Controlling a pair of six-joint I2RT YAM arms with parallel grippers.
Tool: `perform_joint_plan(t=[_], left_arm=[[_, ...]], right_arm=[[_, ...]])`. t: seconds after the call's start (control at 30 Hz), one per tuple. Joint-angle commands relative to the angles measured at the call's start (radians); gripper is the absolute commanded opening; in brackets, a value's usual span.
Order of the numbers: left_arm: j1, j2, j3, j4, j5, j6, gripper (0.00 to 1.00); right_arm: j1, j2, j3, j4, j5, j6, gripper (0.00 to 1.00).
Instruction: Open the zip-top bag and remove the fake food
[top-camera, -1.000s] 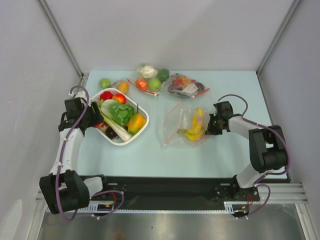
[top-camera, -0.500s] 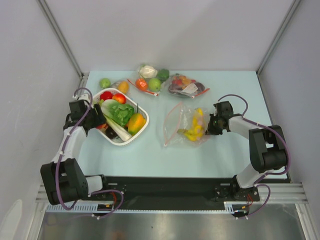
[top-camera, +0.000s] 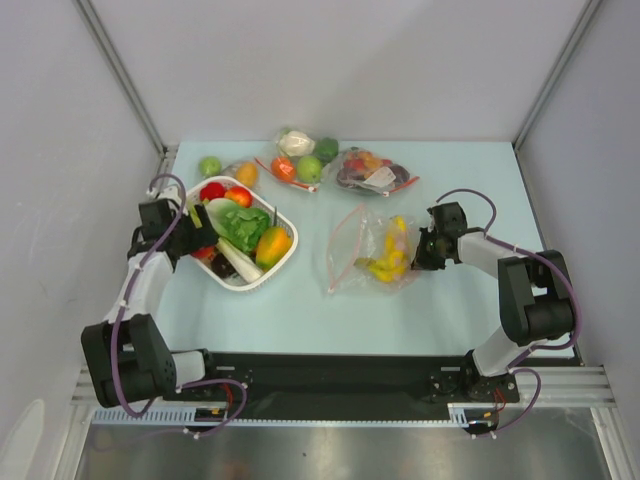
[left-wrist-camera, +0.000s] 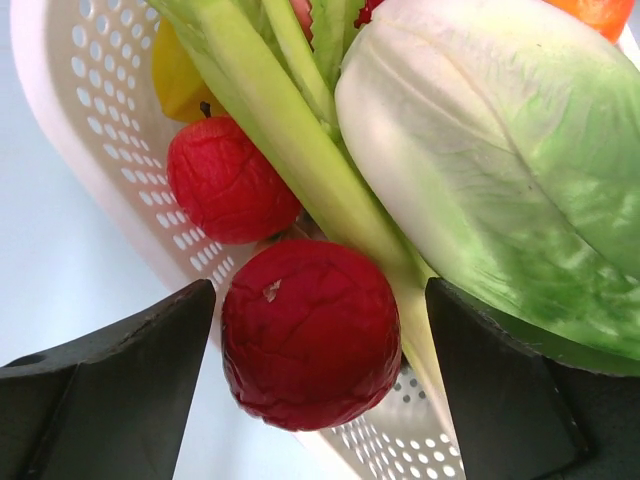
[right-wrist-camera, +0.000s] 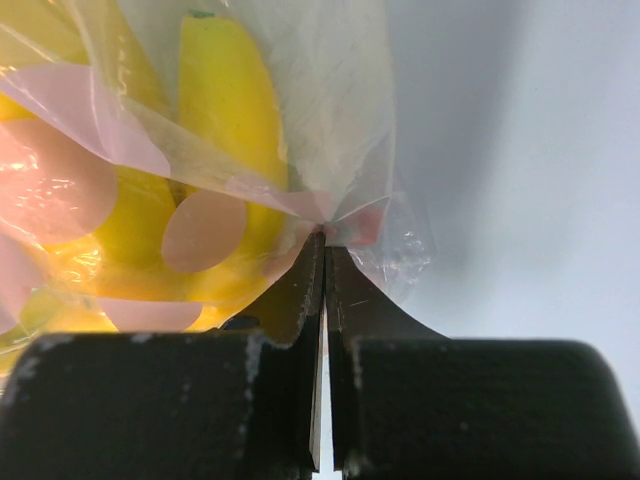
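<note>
The clear zip-top bag (top-camera: 365, 250) lies right of centre with its pinkish zip strip to the left and a yellow banana bunch (top-camera: 392, 250) inside. My right gripper (top-camera: 420, 250) is shut on the bag's right corner (right-wrist-camera: 340, 215), pinching the plastic at the fingertips. My left gripper (top-camera: 200, 240) is open at the left rim of the white basket (top-camera: 262, 275). A small red piece (left-wrist-camera: 310, 335) sits between the left gripper (left-wrist-camera: 320, 300) jaws, with a gap on each side, over the basket's rim (left-wrist-camera: 90, 150). Lettuce (top-camera: 243, 227) and an orange-yellow fruit (top-camera: 271, 245) lie in the basket.
The basket also holds a red tomato (left-wrist-camera: 225, 180), a white-green leek (left-wrist-camera: 300, 150) and red peppers (top-camera: 212, 190). At the back lie a bag with dark items and a label (top-camera: 375, 172), a bag with cauliflower (top-camera: 298, 150), a green fruit (top-camera: 209, 165) and an orange (top-camera: 246, 173).
The left arm shifted slightly toward the basket, then its jaws spread wider off the red piece. The right gripper and the bag have not moved.
</note>
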Motion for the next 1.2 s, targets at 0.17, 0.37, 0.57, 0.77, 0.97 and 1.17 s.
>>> perform_joint_plan(t=[0.17, 0.37, 0.57, 0.77, 0.97, 1.17], left_arm=[[0.007, -0.149, 0.008, -0.094, -0.098, 0.012, 0.92], [0.006, -0.265, 0.015, -0.145, -0.095, 0.029, 0.93], [-0.08, -0.342, 0.061, -0.166, -0.183, 0.045, 0.89], [-0.374, -0.327, 0.089, -0.136, -0.322, 0.022, 0.87], [-0.748, -0.23, 0.142, -0.088, -0.53, -0.009, 0.85], [-0.937, -0.069, 0.173, 0.121, -0.251, -0.04, 0.84]], right_arm=[[-0.006, 0.011, 0.013, -0.042, 0.01, -0.022, 0.0], [-0.006, 0.013, 0.018, -0.042, 0.009, -0.021, 0.0], [-0.006, 0.01, 0.016, -0.04, 0.003, -0.019, 0.0], [-0.008, 0.008, 0.018, -0.043, 0.0, -0.021, 0.0], [-0.008, 0.001, 0.016, -0.043, -0.002, -0.019, 0.0], [-0.008, -0.004, 0.016, -0.049, 0.0, -0.022, 0.0]])
